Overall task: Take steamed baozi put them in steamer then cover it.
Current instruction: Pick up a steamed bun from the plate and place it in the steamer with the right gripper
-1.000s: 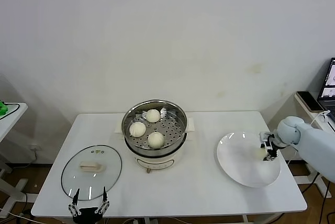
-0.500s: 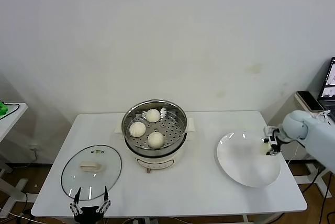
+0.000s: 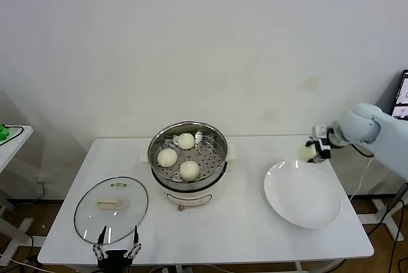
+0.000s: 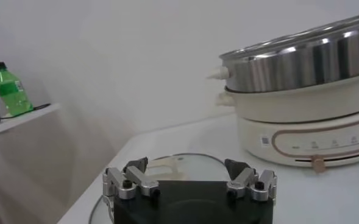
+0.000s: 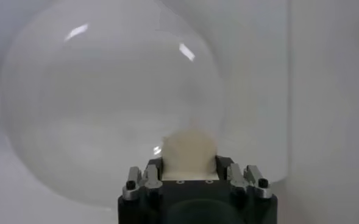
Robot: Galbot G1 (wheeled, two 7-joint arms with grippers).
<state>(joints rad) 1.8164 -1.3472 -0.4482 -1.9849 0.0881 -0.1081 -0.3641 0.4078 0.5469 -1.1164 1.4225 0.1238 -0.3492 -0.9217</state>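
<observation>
Here, a white table [image 3: 248, 222] carries the whole arrangement, seen from the head camera. The steamer [image 3: 189, 161] stands just left of the table's middle: a shiny steel pot with a perforated floor on a white cooker base. Three baozi [image 3: 189, 169] lie on that floor, at about 12, 6 and 9 o'clock of the pot, each apart from the others. The pot is uncovered.

A glass lid [image 3: 111, 206] with a cream handle lies flat on the table at roughly 8 o'clock from the steamer, close to the front edge. A white plate [image 3: 303, 194] lies at about 4 o'clock from the steamer, with nothing on it.

The right gripper [image 3: 310, 150] hangs in the air above the plate's far rim, at roughly 12 o'clock of the plate. Its fingers are pinched on the fourth baozi [image 3: 306, 152], which is clear of the plate. The right wrist view shows the same bun [image 5: 188, 148] seated between the two fingers, with the plate [image 5: 75, 109] below and beyond it.

The left gripper [image 3: 117, 252] sits at the table's front edge, at about 6 o'clock of the lid, its fingers spread wide and holding nothing. The left wrist view shows those fingers [image 4: 128, 179] apart over the lid [image 4: 185, 161], with the steamer [image 4: 301, 103] farther off.

A green bottle [image 4: 10, 90] stands on a side shelf.
</observation>
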